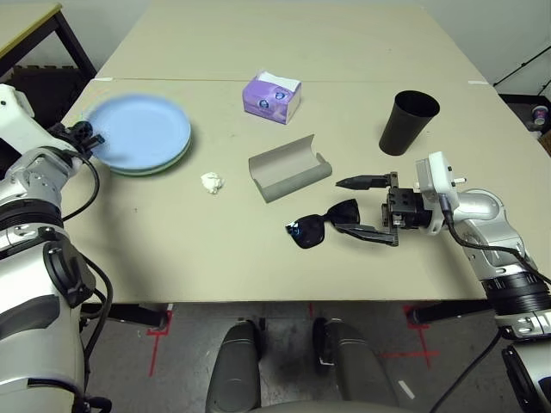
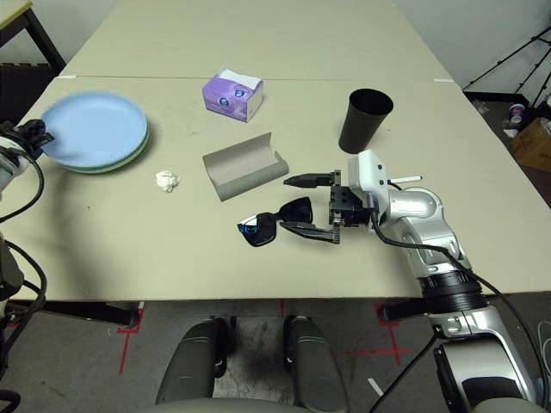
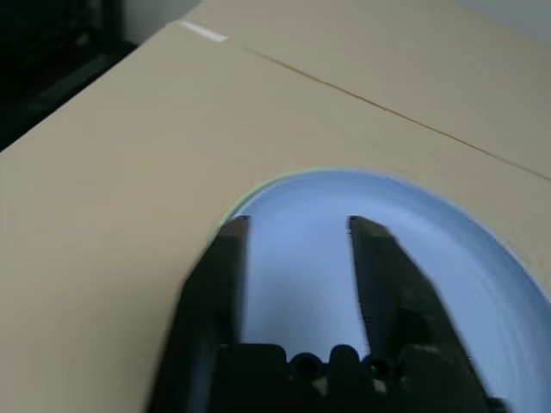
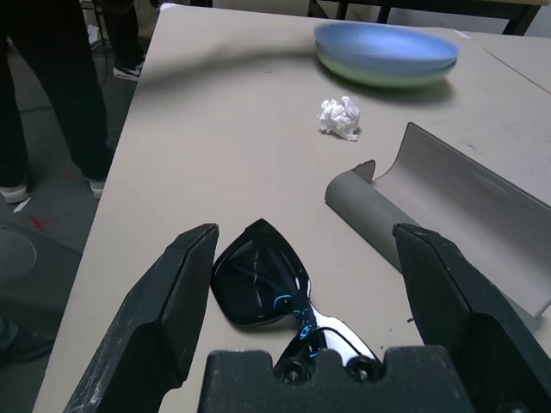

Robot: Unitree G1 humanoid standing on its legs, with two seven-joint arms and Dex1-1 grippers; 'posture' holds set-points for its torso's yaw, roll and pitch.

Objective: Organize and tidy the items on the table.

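Observation:
A light blue plate (image 1: 138, 129) lies on a light green plate (image 1: 169, 163) at the table's (image 1: 215, 258) left side. My left gripper (image 3: 293, 225) is open at their left rim, its fingers over the blue plate. Black sunglasses (image 1: 320, 227) lie at centre right, the right lens seen between the fingers of my open right gripper (image 1: 366, 206), which is level with the table. The grey glasses case (image 1: 288, 166) lies open just behind the sunglasses. A crumpled white tissue (image 1: 212, 181) sits between case and plates. The black cup (image 1: 409, 122) stands upright at the right rear.
A purple tissue box (image 1: 272, 97) stands at the back centre. In the right wrist view a person's legs (image 4: 52, 86) stand beside the table's edge. A second table's corner (image 1: 30, 17) shows at the far left.

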